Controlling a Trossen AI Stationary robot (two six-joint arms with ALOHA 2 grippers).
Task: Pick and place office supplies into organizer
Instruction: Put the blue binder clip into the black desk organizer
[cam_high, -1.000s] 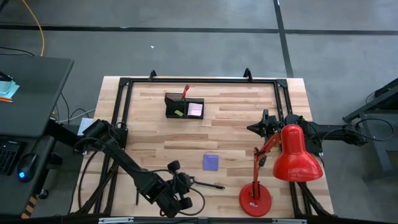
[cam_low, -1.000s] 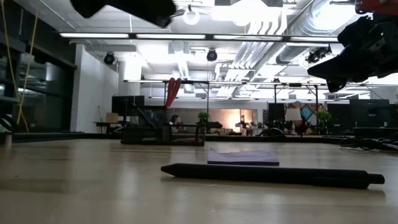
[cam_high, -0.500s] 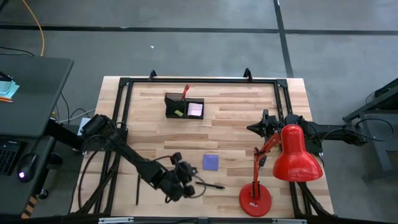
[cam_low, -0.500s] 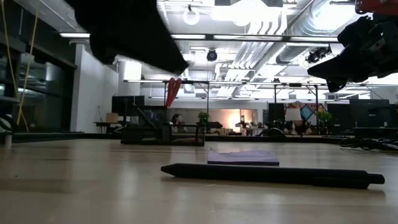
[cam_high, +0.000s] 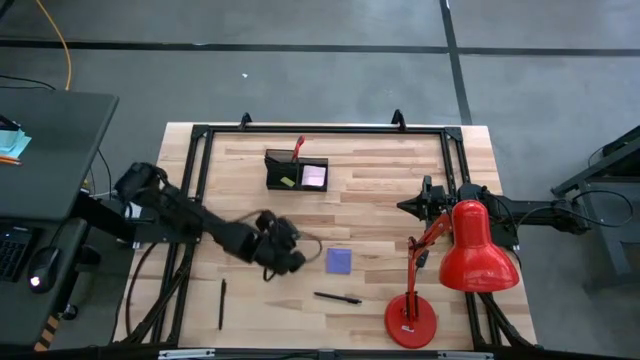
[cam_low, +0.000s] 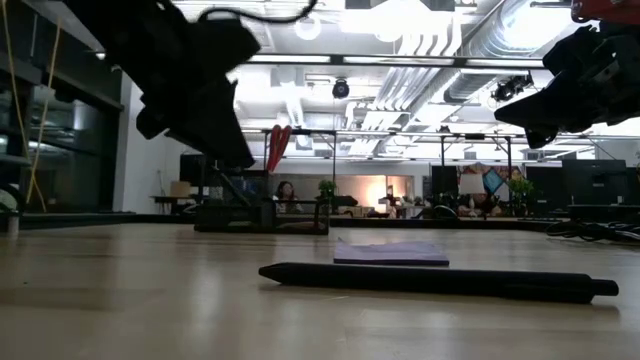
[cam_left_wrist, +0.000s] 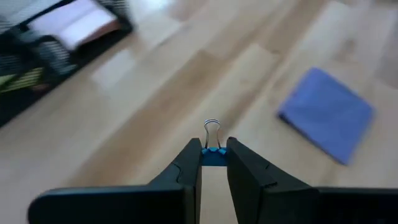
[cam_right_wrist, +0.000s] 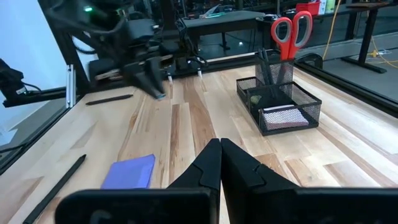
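Observation:
My left gripper (cam_high: 286, 256) (cam_left_wrist: 213, 164) hangs over the table's middle, left of the purple sticky-note pad (cam_high: 339, 260) (cam_left_wrist: 326, 115), shut on a small blue binder clip (cam_left_wrist: 213, 155). The black mesh organizer (cam_high: 296, 172) (cam_right_wrist: 280, 106) stands at the far side. It holds a pink pad (cam_high: 314, 176), a yellowish piece (cam_high: 288, 181) and red-handled scissors (cam_right_wrist: 292, 28) that stand upright. One dark pen (cam_high: 337, 297) (cam_low: 440, 280) lies near the front edge, another (cam_high: 221, 303) at the front left. My right gripper (cam_right_wrist: 219, 158) waits shut at the table's right edge. My left gripper pinches the clip's blue body (cam_left_wrist: 213, 157) between its two fingertips (cam_left_wrist: 189, 165). The fingers slant down toward the table's far side. The clip's wire loop (cam_left_wrist: 212, 128) sticks out past the fingertips. The clip is lifted clear of the table.
A large red desk lamp (cam_high: 470, 250) stands at the front right, its base (cam_high: 410, 320) near the pen. A black metal frame (cam_high: 320, 130) runs along the table's far, left and right sides. Bare wood lies between my left gripper and the organizer.
My left gripper has gone from the table's near edge toward the far edge, past the pen, and has come down somewhat and rolled a little. It has stayed shut. Pens, pad and organizer have kept their places.

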